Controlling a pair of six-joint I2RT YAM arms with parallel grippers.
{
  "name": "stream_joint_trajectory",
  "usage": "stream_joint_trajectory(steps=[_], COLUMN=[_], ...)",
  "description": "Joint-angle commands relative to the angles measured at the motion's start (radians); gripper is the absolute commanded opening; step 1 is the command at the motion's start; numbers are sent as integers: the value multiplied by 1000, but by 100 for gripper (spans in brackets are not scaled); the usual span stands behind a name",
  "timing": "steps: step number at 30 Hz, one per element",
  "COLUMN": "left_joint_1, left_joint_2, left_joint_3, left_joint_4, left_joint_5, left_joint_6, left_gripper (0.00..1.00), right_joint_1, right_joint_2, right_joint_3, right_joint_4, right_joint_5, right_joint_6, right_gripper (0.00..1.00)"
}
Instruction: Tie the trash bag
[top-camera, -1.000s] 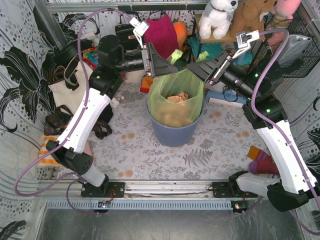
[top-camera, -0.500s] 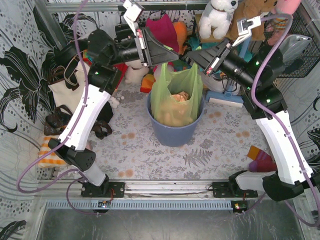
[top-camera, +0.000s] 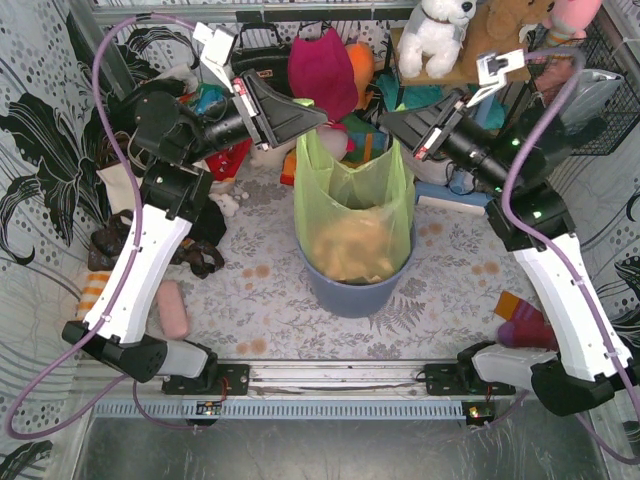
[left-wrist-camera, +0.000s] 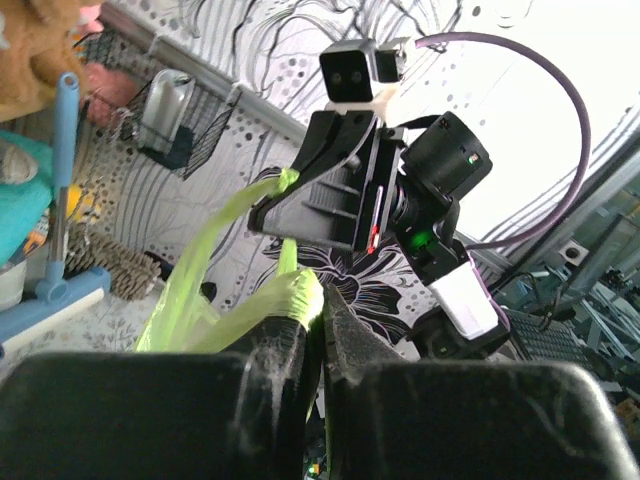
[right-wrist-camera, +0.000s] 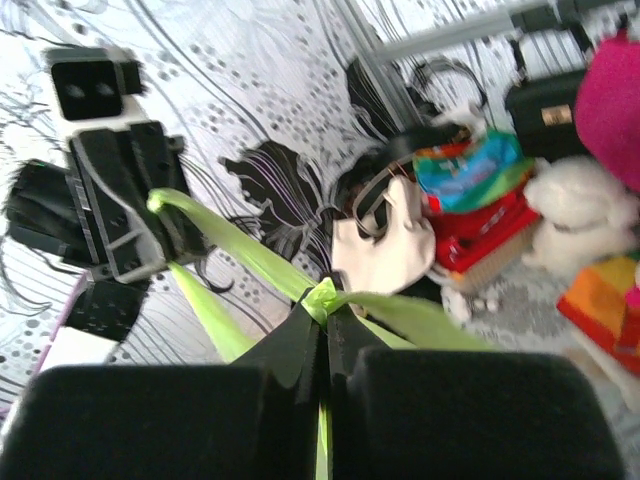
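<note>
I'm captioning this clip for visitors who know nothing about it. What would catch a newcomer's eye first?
The lime-green bag at centre, sitting in a blue-grey bin with tan scraps showing through. The left gripper and right gripper each pinch a top corner, holding it taut. Behind, a white plush sits among bright clutter.

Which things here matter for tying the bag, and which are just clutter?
Job: trash bag, pinched by left gripper and right gripper; blue-grey bin around it.
Clutter: cream tote bag, white plush dog, wire basket.
</note>
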Motion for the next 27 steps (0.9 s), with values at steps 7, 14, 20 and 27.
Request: stream_joint_trajectory(steps=[7, 14, 20, 27], left_joint_1=[11, 13, 14, 37], left_joint_2=[5, 18, -71, -94], left_joint_3=[46, 191, 13, -78], left_joint_4=[-27, -93, -96, -100], left_joint_5=[-66, -78, -122, -168], left_joint_6=[56, 96, 135, 143], left_gripper=[13, 13, 13, 16], right_joint_1=[-2, -3, -3, -3], right_joint_2=[32, 88, 13, 39], right_joint_3=[0, 183, -33, -103], right_joint_4=[90, 75, 114, 149], right_joint_5=[20, -26, 25, 42], right_joint_6=[43, 36, 55, 65], right_gripper=[0, 0, 0, 0])
